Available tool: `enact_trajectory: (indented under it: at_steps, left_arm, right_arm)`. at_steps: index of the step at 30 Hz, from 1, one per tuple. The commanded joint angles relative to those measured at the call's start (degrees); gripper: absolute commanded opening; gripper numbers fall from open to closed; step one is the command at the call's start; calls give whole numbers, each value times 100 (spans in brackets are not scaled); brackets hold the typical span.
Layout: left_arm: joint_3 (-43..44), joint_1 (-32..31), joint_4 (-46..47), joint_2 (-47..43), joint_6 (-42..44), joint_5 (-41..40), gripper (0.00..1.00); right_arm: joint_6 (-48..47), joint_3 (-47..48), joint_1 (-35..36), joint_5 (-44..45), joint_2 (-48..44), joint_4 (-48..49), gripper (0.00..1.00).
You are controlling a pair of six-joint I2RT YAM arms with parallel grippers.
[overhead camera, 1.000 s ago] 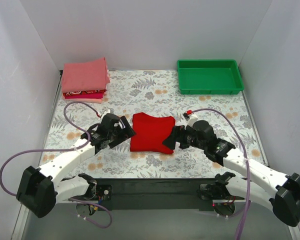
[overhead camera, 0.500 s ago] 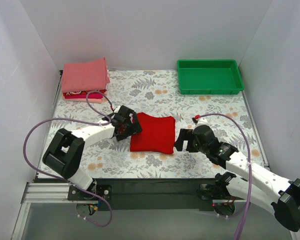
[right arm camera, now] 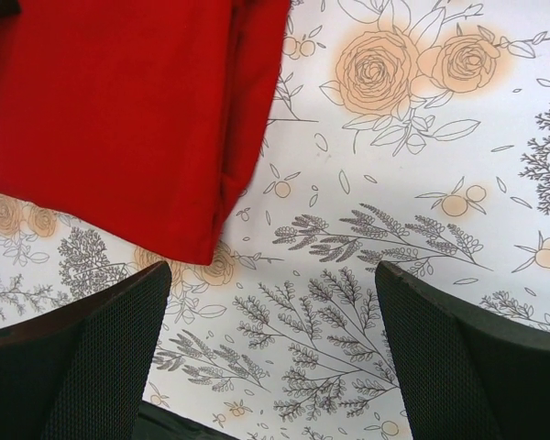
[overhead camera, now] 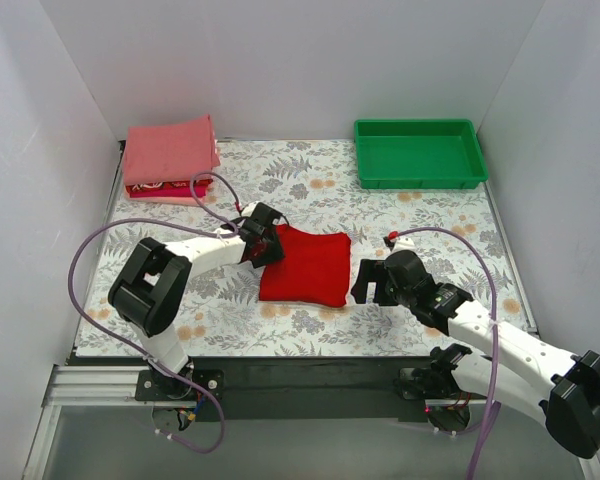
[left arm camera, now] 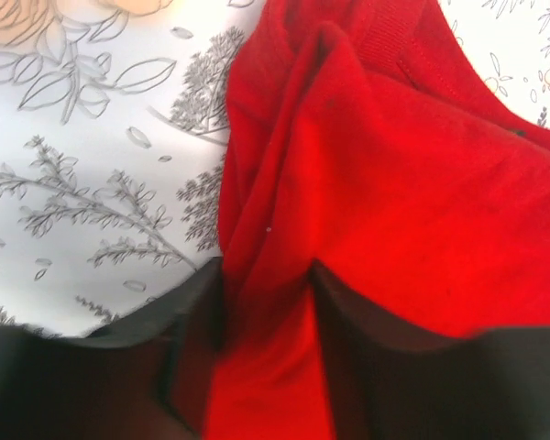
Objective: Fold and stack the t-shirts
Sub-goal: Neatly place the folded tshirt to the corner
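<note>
A bright red t-shirt (overhead camera: pixel 305 265), folded into a rectangle, lies mid-table. My left gripper (overhead camera: pixel 263 243) sits at its upper left corner. In the left wrist view a bunched fold of the red t-shirt (left arm camera: pixel 422 183) fills the gap between the two dark fingers, and the left gripper (left arm camera: pixel 266 348) is closing on it. My right gripper (overhead camera: pixel 365 283) hovers just right of the shirt, open and holding nothing. In the right wrist view the right gripper (right arm camera: pixel 275 348) frames bare floral cloth, with the red t-shirt (right arm camera: pixel 119 110) at upper left. A stack of folded t-shirts (overhead camera: pixel 170 155), salmon-pink on top, rests at the back left.
A green plastic tray (overhead camera: pixel 417 183) stands at the back right. White walls close in the floral table cover (overhead camera: pixel 420 220) on three sides. Purple cables loop off both arms.
The left arm swung in to the shirt's upper left corner and its jaws are closing on the cloth. The right gripper drew back from the shirt's right edge.
</note>
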Motion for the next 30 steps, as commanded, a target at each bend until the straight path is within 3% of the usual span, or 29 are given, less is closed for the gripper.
enact_trajectory:
  at_steps: [1,3,7,11,14,20,30]
  left_arm:
    - [61,-222,-445,428,145,-555,37]
    - [166,-337,-578,517,119,-803,31]
    - [412,-355,-736,780,206,-1146,0]
    - [729,-364,-842,991,461,-1506,0]
    - [1133,-355,-1035,1044,698,-2303,0]
    - [1791,-311,-860,1219,2041,-3615,0]
    - [2539,418,1308,1720,4661,-3722,0]
  right_arm:
    - [-55,-44,-65,296,-151,35,98]
    - [-47,-96,-118,367,-230,26,98]
    - [-29,-210,-249,507,-406,26,98]
    - [-73,-290,-364,604,-529,43,98]
    - [-160,-325,-452,622,-512,35,98]
    - [-345,-378,-566,780,-362,61,98]
    - [-820,-606,-1127,439,15,614,98]
